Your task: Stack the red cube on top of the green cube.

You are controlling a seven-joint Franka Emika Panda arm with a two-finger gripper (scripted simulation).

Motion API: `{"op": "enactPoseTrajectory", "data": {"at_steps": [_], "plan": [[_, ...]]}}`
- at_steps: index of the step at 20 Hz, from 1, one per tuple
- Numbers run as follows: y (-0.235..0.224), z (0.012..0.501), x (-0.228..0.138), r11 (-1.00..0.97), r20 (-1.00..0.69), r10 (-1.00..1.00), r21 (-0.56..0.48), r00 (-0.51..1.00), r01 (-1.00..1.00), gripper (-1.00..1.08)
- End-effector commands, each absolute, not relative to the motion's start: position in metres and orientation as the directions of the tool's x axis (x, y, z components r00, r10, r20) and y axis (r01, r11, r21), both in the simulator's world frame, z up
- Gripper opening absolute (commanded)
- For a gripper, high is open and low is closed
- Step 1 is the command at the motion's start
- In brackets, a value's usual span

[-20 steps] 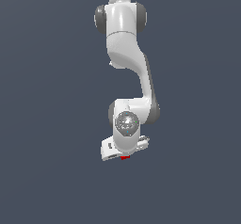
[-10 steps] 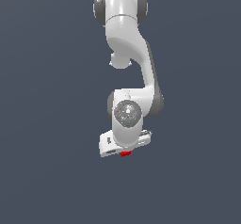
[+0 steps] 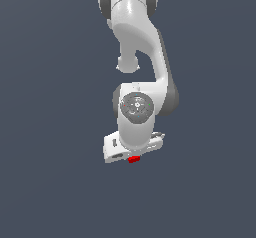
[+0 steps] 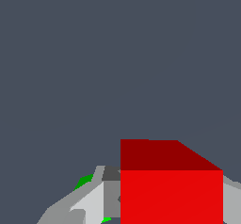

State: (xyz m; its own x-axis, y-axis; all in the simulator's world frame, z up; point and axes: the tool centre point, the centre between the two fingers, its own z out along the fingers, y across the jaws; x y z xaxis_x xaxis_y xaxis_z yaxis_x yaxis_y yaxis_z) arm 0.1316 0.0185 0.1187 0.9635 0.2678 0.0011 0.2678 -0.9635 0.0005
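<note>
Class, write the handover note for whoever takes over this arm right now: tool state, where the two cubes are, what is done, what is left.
Tool: shut on the red cube, judging by the wrist view, where the cube sits close between the grey fingers.
Red cube: in the exterior view only a red sliver shows under the hand.
Green cube: just small green patches show behind the finger in the wrist view; hidden by the arm in the exterior view.
Done: red cube grasped.
Left: whether red already rests on green cannot be told; confirm alignment, set it down, open the tool, retreat.
</note>
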Motion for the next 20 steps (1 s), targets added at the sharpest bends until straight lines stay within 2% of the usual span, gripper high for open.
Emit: {"op": "enactPoseTrajectory", "data": {"at_steps": [1,11,20], "plan": [[0.019,0.12,0.132,-0.963,0.0,0.268,0.0,0.963,0.268,-1.0],[0.02,0.116,0.126,-0.964,0.001,0.268,0.0,0.964,0.268,-1.0],[0.029,0.101,0.101,-0.964,0.001,0.268,0.0,0.964,0.268,-1.0]]}}
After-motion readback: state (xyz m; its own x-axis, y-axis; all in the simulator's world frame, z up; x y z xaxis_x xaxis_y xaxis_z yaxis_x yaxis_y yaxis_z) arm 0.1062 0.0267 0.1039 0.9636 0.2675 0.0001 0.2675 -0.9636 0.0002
